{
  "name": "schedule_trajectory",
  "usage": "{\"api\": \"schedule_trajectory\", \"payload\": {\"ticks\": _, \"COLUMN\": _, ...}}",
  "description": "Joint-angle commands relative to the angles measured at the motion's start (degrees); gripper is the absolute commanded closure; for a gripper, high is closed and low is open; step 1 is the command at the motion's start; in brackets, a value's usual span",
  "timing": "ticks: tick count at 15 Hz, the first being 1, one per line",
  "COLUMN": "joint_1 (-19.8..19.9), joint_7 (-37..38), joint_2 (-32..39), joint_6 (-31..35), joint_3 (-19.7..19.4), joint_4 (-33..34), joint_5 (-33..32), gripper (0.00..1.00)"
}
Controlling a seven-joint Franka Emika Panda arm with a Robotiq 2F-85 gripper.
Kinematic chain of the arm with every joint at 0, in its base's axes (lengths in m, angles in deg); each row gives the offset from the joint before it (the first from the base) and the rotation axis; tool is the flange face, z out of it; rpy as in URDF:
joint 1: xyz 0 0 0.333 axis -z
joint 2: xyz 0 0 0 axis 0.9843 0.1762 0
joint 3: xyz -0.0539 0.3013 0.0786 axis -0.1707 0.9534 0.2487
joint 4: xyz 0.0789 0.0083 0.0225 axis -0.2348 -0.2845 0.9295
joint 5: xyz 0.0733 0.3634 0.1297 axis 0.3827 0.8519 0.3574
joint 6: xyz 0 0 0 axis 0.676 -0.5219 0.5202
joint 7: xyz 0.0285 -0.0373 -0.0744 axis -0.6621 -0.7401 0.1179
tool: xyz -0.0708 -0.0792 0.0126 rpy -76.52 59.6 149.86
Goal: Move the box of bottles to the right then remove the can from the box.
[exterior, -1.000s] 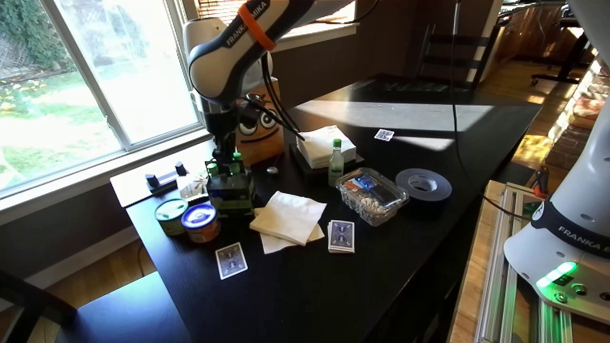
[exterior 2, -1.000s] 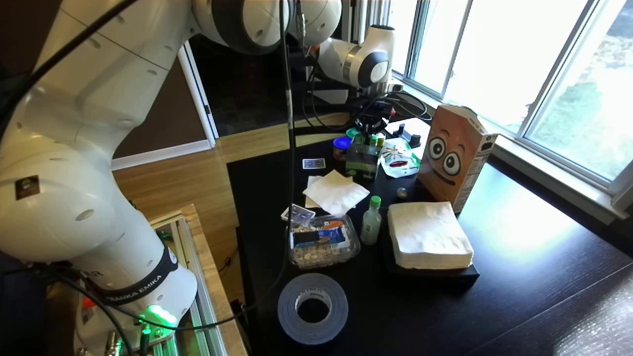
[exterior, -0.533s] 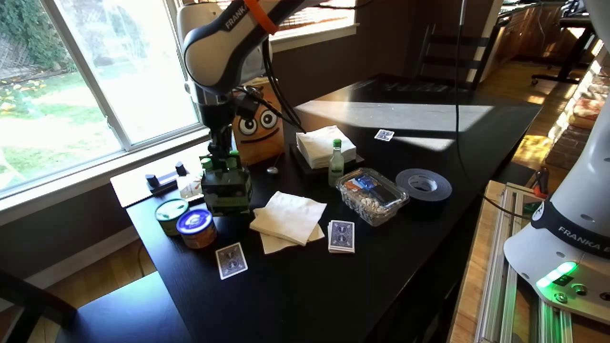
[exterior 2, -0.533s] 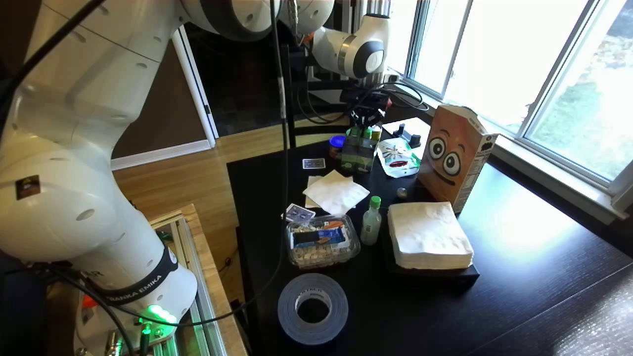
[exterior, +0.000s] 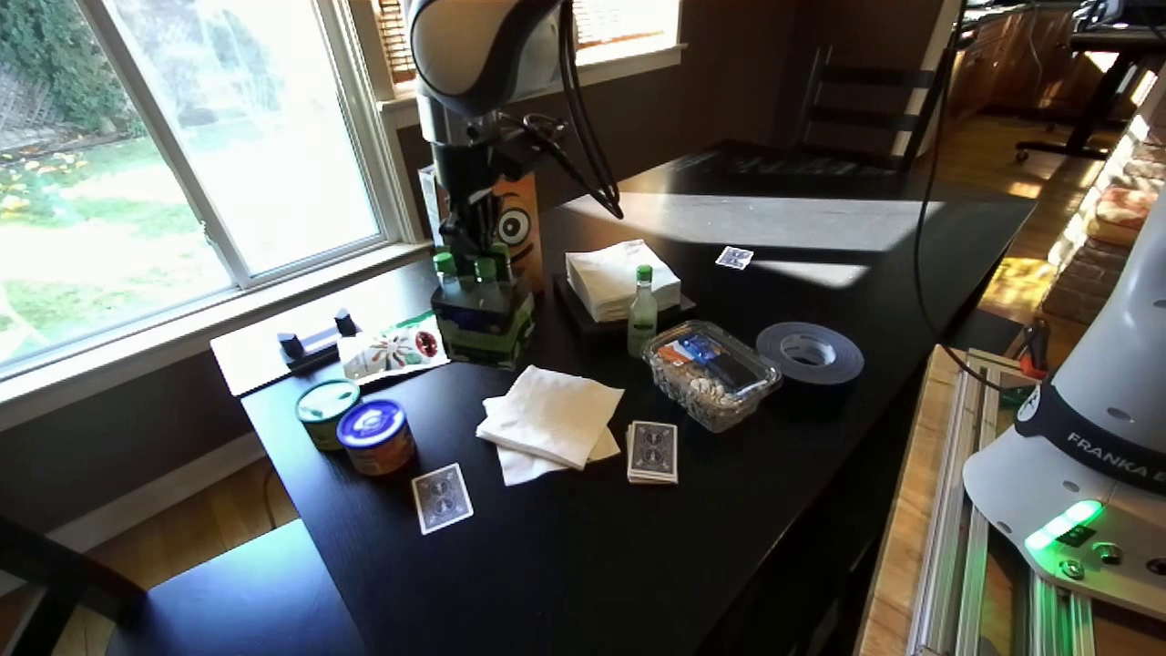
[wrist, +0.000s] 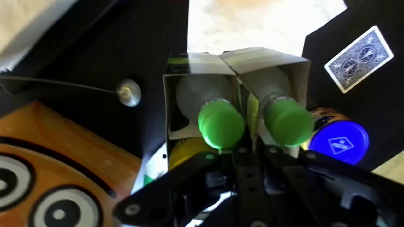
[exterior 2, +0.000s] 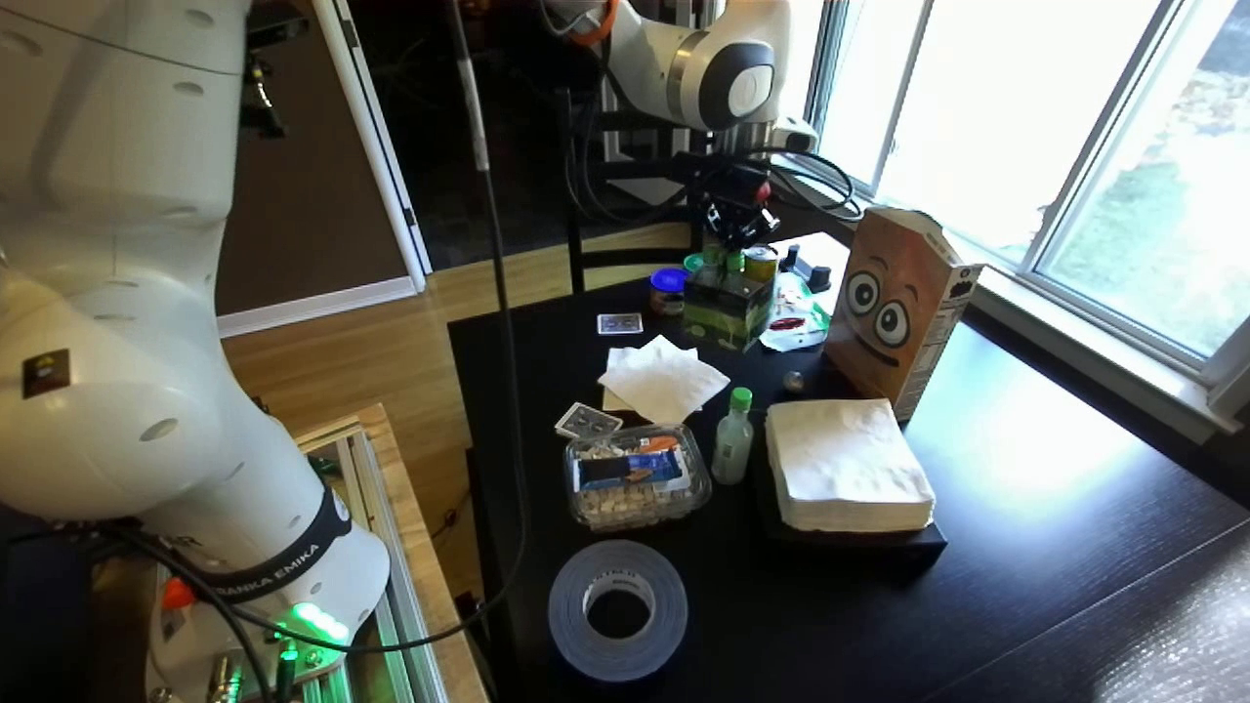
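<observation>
Wrist view: the gripper [wrist: 247, 154] is clenched on the middle of the box of bottles [wrist: 206, 64], just beside one packet [exterior: 396, 351]; the arm [exterior: 474, 55] bends down above. Inside show one can [exterior 2: 760, 266] and at least two green-capped bottles [wrist: 221, 123]; outside, two lidded tubs [exterior: 375, 439], one loose bottle [exterior: 642, 323]

A room in a home, by its look a dining place.
A long dark table [exterior: 583, 574] stands near a wide window [exterior: 167, 146], behind which a green garden [exterior: 82, 210] is seen. There are a slatted chair [exterior: 861, 118], a wooden floor [exterior 2: 352, 347] and, in the adjoining space, wooden cabinets [exterior: 1022, 53]. Paper napkins [exterior: 551, 419] and playing cards [exterior: 653, 451] lie on the table.
</observation>
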Motion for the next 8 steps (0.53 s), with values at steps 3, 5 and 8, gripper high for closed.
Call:
{"api": "schedule_trajectory", "payload": {"ticks": 3, "joint_1": -1.71, "joint_7": 16.77, "joint_2": -11.16, "joint_6": -0.05, "joint_3": -3.79, "joint_4": -11.60, "joint_5": -0.43, "gripper": 0.99}}
{"api": "schedule_trajectory", "payload": {"ticks": 5, "joint_1": -2.40, "joint_7": 23.30, "joint_2": -12.84, "joint_6": 0.95, "joint_3": -4.30, "joint_4": -14.51, "joint_5": -0.46, "gripper": 0.99}}
{"api": "schedule_trajectory", "payload": {"ticks": 8, "joint_1": -1.52, "joint_7": 22.35, "joint_2": -9.29, "joint_6": 1.78, "joint_3": -3.59, "joint_4": -13.07, "joint_5": 0.01, "gripper": 0.97}}
